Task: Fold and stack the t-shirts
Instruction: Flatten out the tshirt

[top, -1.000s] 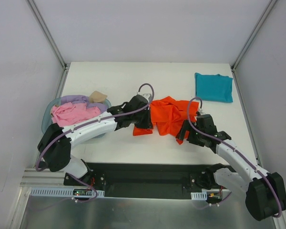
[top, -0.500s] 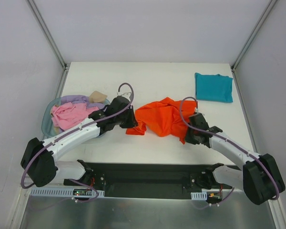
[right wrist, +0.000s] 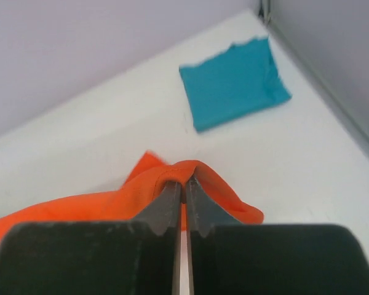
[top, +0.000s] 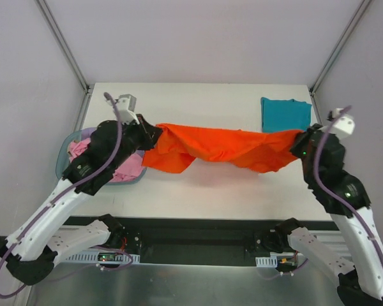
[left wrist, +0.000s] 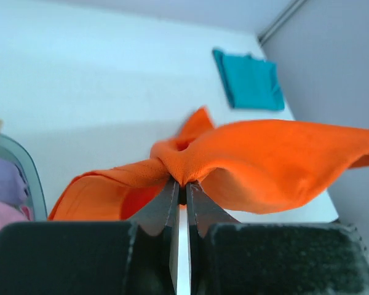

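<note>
- While the orange-red t-shirt [top: 223, 146] hangs stretched in a sagging band between the two arms, each end of it is pinched in an end effector, and its shadow lies on the white counter [top: 198, 102] beneath.
- The left end effector [left wrist: 181, 187] has its jaws nearly together, clamped on a bunched fold of the orange-red t-shirt; loose cloth droops below and to the left of the tips.
- The right end effector [right wrist: 184, 184] is likewise narrowed to a slit, gripping a rolled edge of the same shirt, which trails off to its left.
- The translucent blue basket [top: 60, 164] sits directly under and behind the left end effector, at the counter's left edge.
- Inside the basket lies a crumpled pink t-shirt [top: 129, 169], filling most of what shows, partly hidden by the left arm.
- A lavender t-shirt [left wrist: 3, 181] also sits in the basket, just above the pink one in the left wrist view.
- Loose orange-red cloth hanging from the left end effector reaches close beside the basket's right rim; whether it touches cannot be told.
- The teal t-shirt [top: 286, 116] lies folded flat on the counter, outside the basket, just beyond the right end effector and well apart from the left one.
</note>
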Robot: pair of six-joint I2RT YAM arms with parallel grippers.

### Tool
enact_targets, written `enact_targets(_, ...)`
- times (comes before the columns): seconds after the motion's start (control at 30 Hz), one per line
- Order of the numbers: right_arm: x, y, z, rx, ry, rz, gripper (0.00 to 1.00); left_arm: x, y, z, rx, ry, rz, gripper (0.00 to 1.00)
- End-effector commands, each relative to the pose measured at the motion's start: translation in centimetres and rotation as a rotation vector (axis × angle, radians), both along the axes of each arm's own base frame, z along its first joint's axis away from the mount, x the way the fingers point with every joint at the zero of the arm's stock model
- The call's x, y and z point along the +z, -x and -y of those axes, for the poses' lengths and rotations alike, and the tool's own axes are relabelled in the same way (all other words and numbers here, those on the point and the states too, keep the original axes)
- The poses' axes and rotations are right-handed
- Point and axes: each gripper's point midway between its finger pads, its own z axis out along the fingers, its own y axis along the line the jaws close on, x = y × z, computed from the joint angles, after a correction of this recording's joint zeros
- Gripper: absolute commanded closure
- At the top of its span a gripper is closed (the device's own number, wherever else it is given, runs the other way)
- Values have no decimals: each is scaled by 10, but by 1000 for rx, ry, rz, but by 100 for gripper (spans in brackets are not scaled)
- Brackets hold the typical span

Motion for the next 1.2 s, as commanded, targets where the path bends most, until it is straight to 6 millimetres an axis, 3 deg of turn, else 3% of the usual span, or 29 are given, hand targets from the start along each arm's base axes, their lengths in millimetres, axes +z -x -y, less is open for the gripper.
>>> enact_targets(0.0, 75, 37, 54, -155, 99, 150, 99, 84, 15, -41, 87, 49, 250, 100)
enact_targets(0.1, 127, 59, 61, -118, 76, 268, 99, 120, 32, -57, 91, 82, 345, 100)
enact_targets(0.17, 159, 73, 61, -75, 53, 342, 99, 143, 47, -56, 27, 103, 408, 100)
enact_targets(0.27, 180, 77, 52, 11, 86, 382, 96, 164, 62, -53, -42, 125, 461, 100)
enact_targets(0.33, 191, 72, 50, 21, 106, 386, 96, 167, 59, -52, -39, 110, 467, 100)
enact_targets(0.4, 195, 65, 48, 22, 135, 373, 97, 160, 43, -50, 4, 68, 446, 100)
enact_targets(0.47, 190, 46, 39, 28, 171, 328, 97, 154, 26, -51, 60, 28, 424, 100)
enact_targets(0.5, 188, 39, 40, 5, 190, 312, 98, 142, 7, -42, 74, -23, 389, 100)
enact_targets(0.53, 184, 20, 34, -3, 216, 286, 98, 143, -1, -40, 89, -38, 386, 100)
enact_targets(0.57, 182, 10, 35, -25, 254, 266, 98, 127, -21, -27, 85, -91, 341, 100)
enact_targets(0.63, 181, -22, 26, -39, 308, 227, 98, 128, -46, -29, 118, -118, 317, 100)
enact_targets(0.67, 181, -33, 27, -68, 330, 210, 99, 110, -71, -21, 108, -149, 257, 100)
enact_targets(0.7, 172, -60, 20, -71, 389, 154, 99, 123, -83, -26, 103, -114, 260, 100)
enact_targets(0.73, 192, -65, 30, -117, 387, 181, 99, 125, -94, -26, 101, -115, 252, 100)
enact_targets(0.77, 196, -77, 30, -119, 402, 175, 99, 114, -115, -20, 95, -138, 218, 100)
enact_targets(0.8, 194, -100, 31, -128, 433, 144, 99, 144, -119, -21, 91, -128, 278, 100)
enact_targets(0.83, 219, -99, 33, -142, 416, 202, 99, 151, -126, -24, 99, -137, 289, 100)
enact_targets(0.87, 230, -101, 32, -139, 415, 224, 99, 148, -138, -21, 92, -151, 274, 100)
enact_targets(0.9, 234, -110, 29, -129, 421, 232, 99, 179, -136, -23, 88, -131, 339, 100)
enact_targets(0.97, 256, -105, 28, -120, 419, 293, 99, 196, -139, -27, 75, -116, 369, 100)
enact_targets(1.0, 270, -96, 30, -128, 409, 344, 99, 215, -134, -30, 69, -108, 415, 100)
enact_targets(1.07, 271, -90, 35, -142, 429, 352, 99, 226, -127, -35, 52, -104, 445, 100)
enact_targets(1.1, 278, -76, 41, -157, 425, 377, 99, 225, -124, -34, 36, -106, 445, 100)
enact_targets(1.17, 271, -64, 48, -171, 439, 359, 97, 222, -111, -36, 5, -99, 441, 100)
